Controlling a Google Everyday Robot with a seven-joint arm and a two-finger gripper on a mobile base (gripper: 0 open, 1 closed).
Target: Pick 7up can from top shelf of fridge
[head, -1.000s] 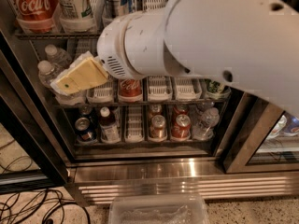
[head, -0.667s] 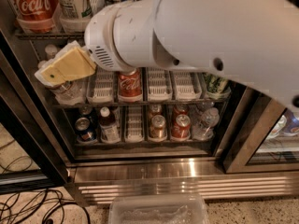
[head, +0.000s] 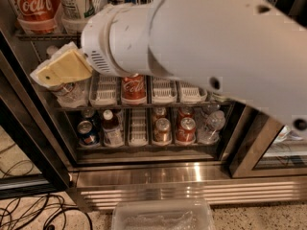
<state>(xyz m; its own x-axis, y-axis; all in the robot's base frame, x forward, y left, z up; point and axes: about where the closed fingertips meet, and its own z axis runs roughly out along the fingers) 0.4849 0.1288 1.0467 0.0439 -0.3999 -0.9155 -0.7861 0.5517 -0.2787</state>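
The 7up can (head: 74, 1), pale green and white with a fine-print panel, stands at the left of the top shelf (head: 29, 33) of the fridge (head: 144, 172), next to a red Coca-Cola can (head: 32, 4). My gripper (head: 62, 68), with yellowish pads on the end of the big white arm (head: 201, 47), hangs in front of the left side of the rack below. It is below the 7up can and apart from it. The arm hides most of the top shelf to the right.
A Coca-Cola can (head: 133, 87) sits in white lane trays on the middle rack. Cans (head: 184, 128) and bottles (head: 112, 128) fill the lowest rack. A black door frame (head: 29, 143) is at left, a closed glass door (head: 268, 152) at right. A clear plastic bin (head: 163, 215) and cables (head: 29, 210) lie on the floor.
My gripper and arm have moved left and slightly up in front of the fridge, closer to the left side under the top shelf.
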